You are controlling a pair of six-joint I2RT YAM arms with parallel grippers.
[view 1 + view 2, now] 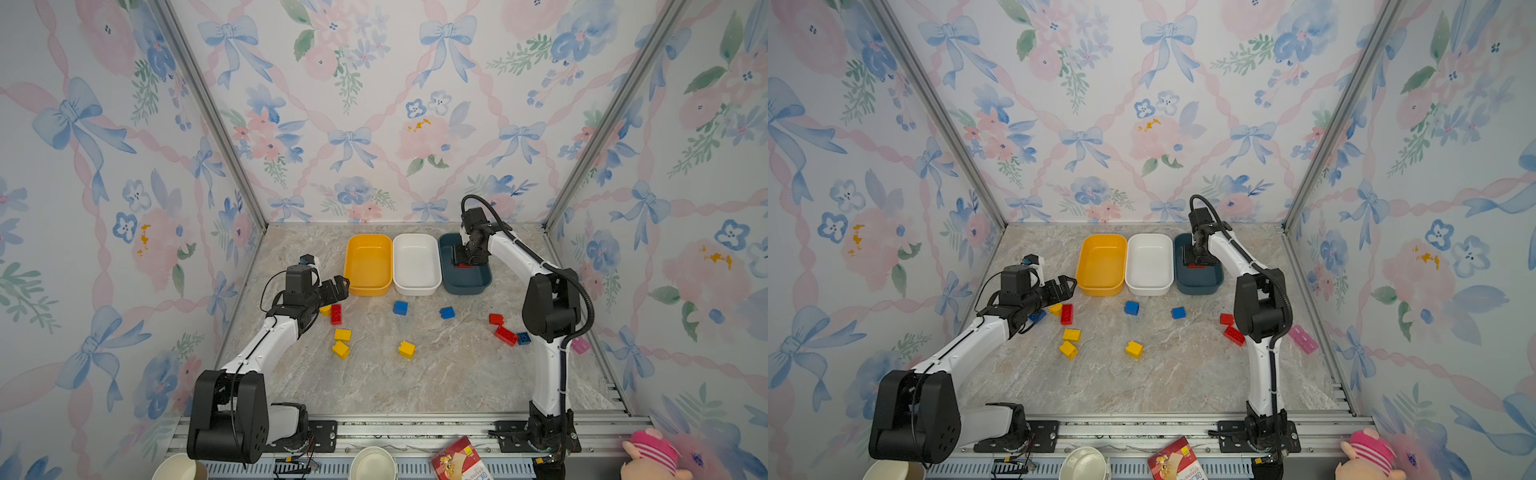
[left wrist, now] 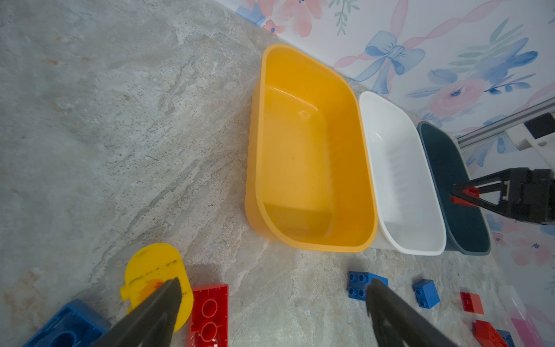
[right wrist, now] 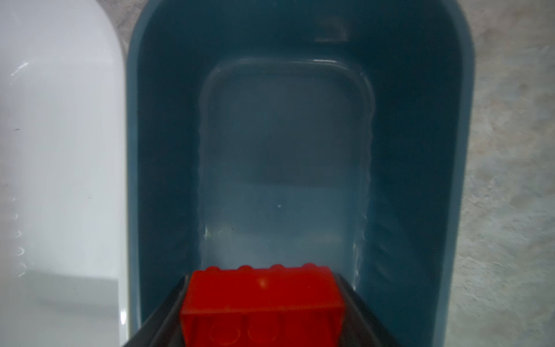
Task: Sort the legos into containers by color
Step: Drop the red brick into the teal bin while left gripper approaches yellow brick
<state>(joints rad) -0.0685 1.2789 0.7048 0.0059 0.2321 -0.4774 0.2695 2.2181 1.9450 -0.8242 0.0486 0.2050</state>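
You are looking at glossy, smooth plastic in the yellow tub [image 1: 368, 262], white tub [image 1: 417, 264], teal tub [image 1: 469, 283] and blue brick [image 1: 400, 307], all lying on a matt, stone-veined tabletop [image 1: 436, 374].

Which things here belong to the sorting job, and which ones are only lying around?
For the job: yellow legos, blue legos and red legos on the table; the red brick in the right gripper; yellow tub, white tub, teal tub.
Lying about: paper cups, red packet, plush toy; probably the pink block.
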